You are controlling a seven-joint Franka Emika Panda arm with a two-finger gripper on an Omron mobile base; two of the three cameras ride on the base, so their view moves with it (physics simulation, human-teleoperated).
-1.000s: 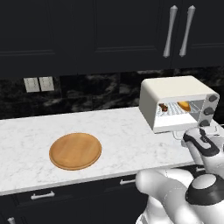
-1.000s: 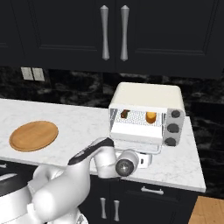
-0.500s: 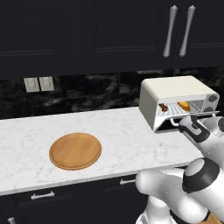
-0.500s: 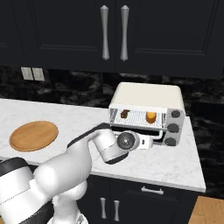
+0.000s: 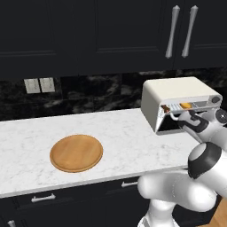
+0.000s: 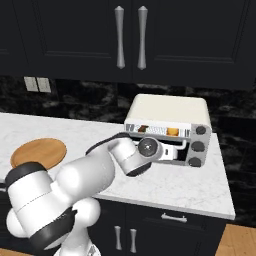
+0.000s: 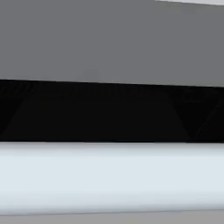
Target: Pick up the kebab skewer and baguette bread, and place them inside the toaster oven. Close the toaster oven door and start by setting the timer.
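two items sit inside already. gripper (image 5: 177, 119) wide, holding nothing, against the nearly shut toaster oven door (image 6: 167, 145). door: stiff, hinged, light; push near its top bar. behind the gap, kebab skewer (image 6: 142, 129) and baguette bread (image 6: 173, 132) rest in the toaster oven (image 6: 170, 111).

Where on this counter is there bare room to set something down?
Bare marble lies between the round wooden board and the toaster oven, and left of the board toward the counter's end. It is crowded at the oven's front, where the arm and gripper press at the door.
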